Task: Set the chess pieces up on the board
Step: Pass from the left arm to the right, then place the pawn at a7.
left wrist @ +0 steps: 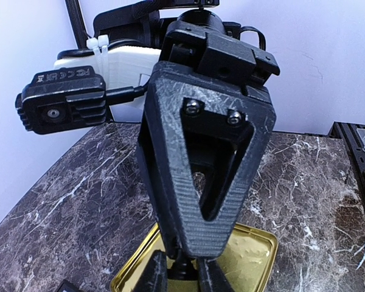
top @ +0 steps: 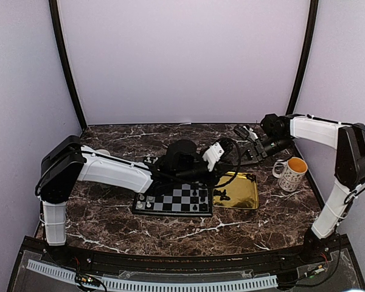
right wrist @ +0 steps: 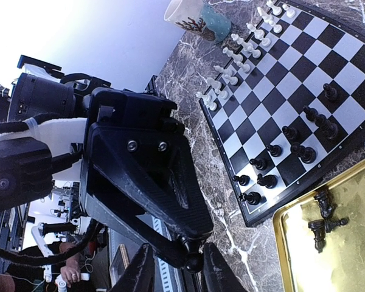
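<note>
1. One black chess piece (right wrist: 193, 261) is the item in transfer. It shows as a small dark rounded end where the two tools meet, in the air above the far edge of the gold tray (top: 246, 196). Its long axis cannot be determined.
2. The left tool (left wrist: 181, 275) has its fingers drawn close on this piece and is judged to be carrying it.
3. The right tool (right wrist: 176, 274) faces the left tool tip to tip. Its fingers stand on either side of the piece with a gap showing on one side, so no grip is judged yet.
4. The board (top: 170, 201) lies flat near the middle of the table (top: 170, 234), below the meeting point and toward the left arm's side.
5. Black pieces (right wrist: 292, 143) stand along the board edge next to the tray, and pale pieces (right wrist: 231, 73) line the opposite edge. Further black pieces (right wrist: 321, 213) lie in the tray.
6. The left arm reaches from the near left corner across the board. The right arm folds in from the near right corner, forearm pointing left.
7. The black-side edge is judged nearer to the right arm.
</note>
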Motion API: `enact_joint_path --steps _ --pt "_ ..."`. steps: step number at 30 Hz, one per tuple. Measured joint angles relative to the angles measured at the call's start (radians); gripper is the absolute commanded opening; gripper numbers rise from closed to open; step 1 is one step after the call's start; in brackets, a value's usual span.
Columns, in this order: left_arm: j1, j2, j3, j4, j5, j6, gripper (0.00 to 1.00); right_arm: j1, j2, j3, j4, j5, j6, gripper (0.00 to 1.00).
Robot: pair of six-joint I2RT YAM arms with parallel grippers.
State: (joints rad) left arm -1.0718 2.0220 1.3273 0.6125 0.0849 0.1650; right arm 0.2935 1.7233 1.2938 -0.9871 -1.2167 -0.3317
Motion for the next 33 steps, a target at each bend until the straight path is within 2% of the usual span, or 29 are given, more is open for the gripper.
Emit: enact_joint_path --steps 10,17,23,28,33 --pt "0.000 0.000 -0.005 0.009 -0.003 0.011 0.21 -0.002 0.012 0.000 0.015 -0.022 0.027 0.07" --pt "0.000 0.000 -0.008 0.012 -0.018 0.017 0.40 -0.002 0.012 0.000 0.022 -0.032 0.032 0.05" --pt "0.000 -0.014 -0.040 0.005 -0.030 0.023 0.47 -0.002 0.012 0.008 0.021 -0.006 0.029 0.04" --pt "0.000 -0.110 -0.086 -0.102 -0.064 0.035 0.48 -0.002 0.012 0.071 0.021 0.067 0.023 0.03" --pt "0.016 -0.292 -0.096 -0.245 -0.118 0.016 0.48 0.009 0.012 0.150 0.046 0.168 0.039 0.04"
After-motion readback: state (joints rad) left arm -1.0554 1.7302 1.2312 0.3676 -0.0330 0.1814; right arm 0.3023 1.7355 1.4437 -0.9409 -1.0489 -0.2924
